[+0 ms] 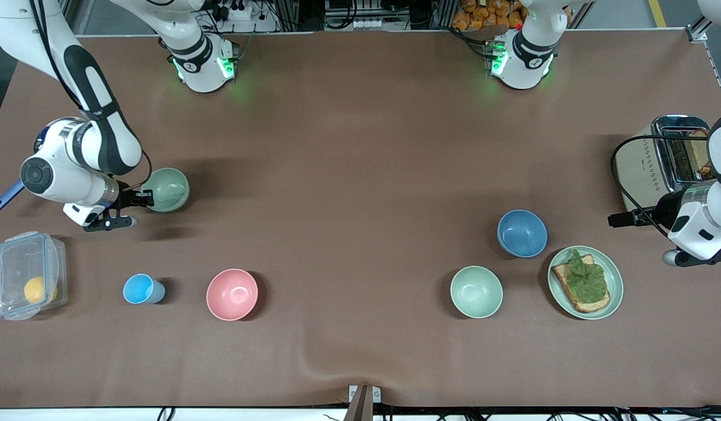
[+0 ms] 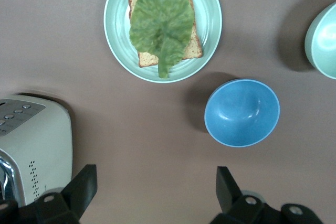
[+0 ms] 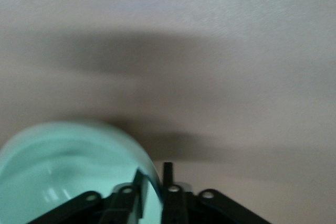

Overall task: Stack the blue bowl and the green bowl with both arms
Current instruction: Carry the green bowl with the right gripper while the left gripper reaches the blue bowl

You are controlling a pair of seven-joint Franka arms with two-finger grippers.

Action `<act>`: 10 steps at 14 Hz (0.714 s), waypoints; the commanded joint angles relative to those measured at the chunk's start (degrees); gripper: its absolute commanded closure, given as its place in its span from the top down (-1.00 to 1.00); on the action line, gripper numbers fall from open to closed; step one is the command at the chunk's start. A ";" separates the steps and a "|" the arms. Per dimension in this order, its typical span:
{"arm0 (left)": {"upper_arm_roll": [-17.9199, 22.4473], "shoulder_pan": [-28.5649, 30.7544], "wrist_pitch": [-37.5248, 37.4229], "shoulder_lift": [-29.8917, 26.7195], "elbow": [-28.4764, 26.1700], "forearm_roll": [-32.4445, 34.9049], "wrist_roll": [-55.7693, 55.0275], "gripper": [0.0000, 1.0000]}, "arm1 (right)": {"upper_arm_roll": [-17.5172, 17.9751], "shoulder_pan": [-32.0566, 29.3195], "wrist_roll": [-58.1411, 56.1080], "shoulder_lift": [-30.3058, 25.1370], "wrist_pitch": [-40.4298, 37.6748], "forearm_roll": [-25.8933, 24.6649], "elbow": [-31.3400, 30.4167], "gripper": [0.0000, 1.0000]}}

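The green bowl (image 1: 166, 189) is at the right arm's end of the table. My right gripper (image 1: 144, 199) is shut on its rim. In the right wrist view the gripper (image 3: 155, 174) has one finger inside the green bowl (image 3: 63, 166) and one outside. The blue bowl (image 1: 522, 233) sits upright toward the left arm's end, beside a plate. My left gripper (image 1: 614, 220) hangs open and holds nothing. It is over bare table between the toaster and the blue bowl (image 2: 242, 112). Its fingertips (image 2: 84, 182) stand wide apart around the gripper's middle (image 2: 156, 184).
A second, mint-green bowl (image 1: 476, 291) (image 2: 323, 40) lies nearer the front camera than the blue one. Beside it is a green plate (image 1: 617, 275) (image 2: 211, 19) with toast and lettuce. A toaster (image 1: 658, 158) (image 2: 31, 140) stands by the left arm. Pink bowl (image 1: 232, 294), light-blue cup (image 1: 141, 289) and clear box (image 1: 27, 275) sit near the right arm.
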 commanded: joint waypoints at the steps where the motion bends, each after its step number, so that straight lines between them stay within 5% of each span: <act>1: 0.16 -2.61 -0.58 2.59 0.78 -0.26 -0.72 1.00 | 0.36 2.99 2.89 -2.55 -16.23 0.34 8.43 -1.00; 4: 0.16 -4.82 3.78 5.59 0.09 -0.78 -0.99 1.00 | 0.80 7.47 14.04 -2.55 -31.13 6.30 17.35 -1.00; 7: 0.16 -6.22 11.79 7.87 -3.69 -0.78 -1.60 1.00 | 3.34 11.34 25.37 -3.08 -30.46 13.51 17.62 -1.00; 10: 0.16 -6.40 14.97 9.81 -4.84 -0.34 -1.60 1.00 | 9.83 12.93 39.16 -2.73 -25.03 14.67 17.45 -1.00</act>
